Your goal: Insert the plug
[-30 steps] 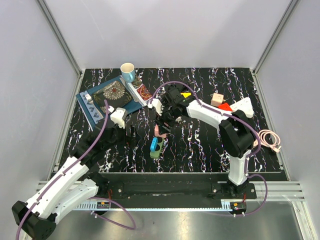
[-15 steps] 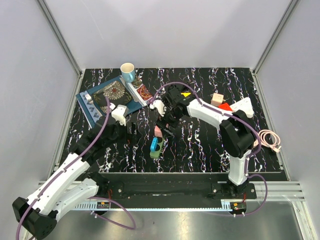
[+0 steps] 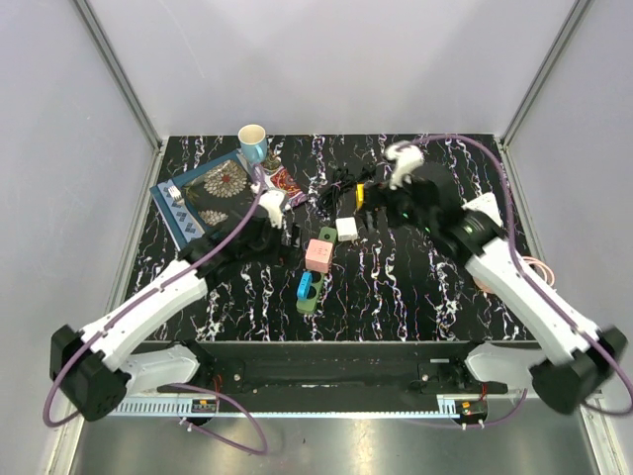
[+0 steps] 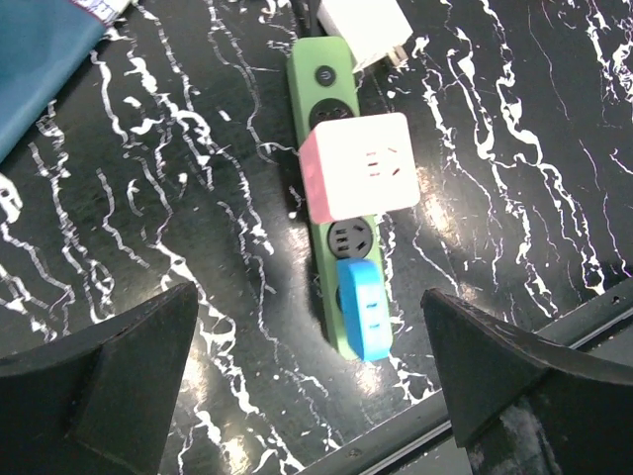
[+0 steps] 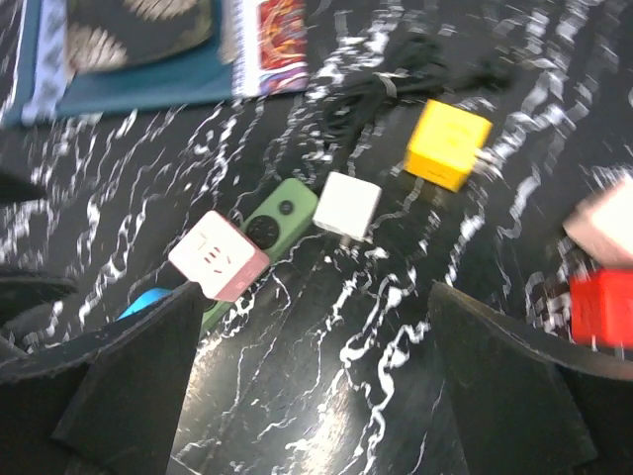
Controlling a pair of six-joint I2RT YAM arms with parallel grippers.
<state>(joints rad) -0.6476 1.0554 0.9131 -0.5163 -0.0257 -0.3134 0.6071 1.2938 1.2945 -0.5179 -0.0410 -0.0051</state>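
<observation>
L gripper (image 4: 309, 297) is hovering w/ jaws spread wide, gripping nothing, over green power strip (image 4: 321, 84). Pink plug (image 4: 358, 166) is sitting on the strip, btw its switch end & blue plug (image 4: 364, 307). R gripper (image 5: 316, 292) is hanging wide apart too, empty, near white plug (image 5: 346, 206).

White arm links (image 3: 148, 307), black joints (image 3: 81, 371), purple cables (image 3: 463, 139), black end effector fingers (image 4: 99, 386).

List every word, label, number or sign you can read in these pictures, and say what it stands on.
No words or numbers can be read anywhere.
The green power strip shows only a small round mark on its button.
The pink cube plug and blue plug carry no lettering.
</observation>
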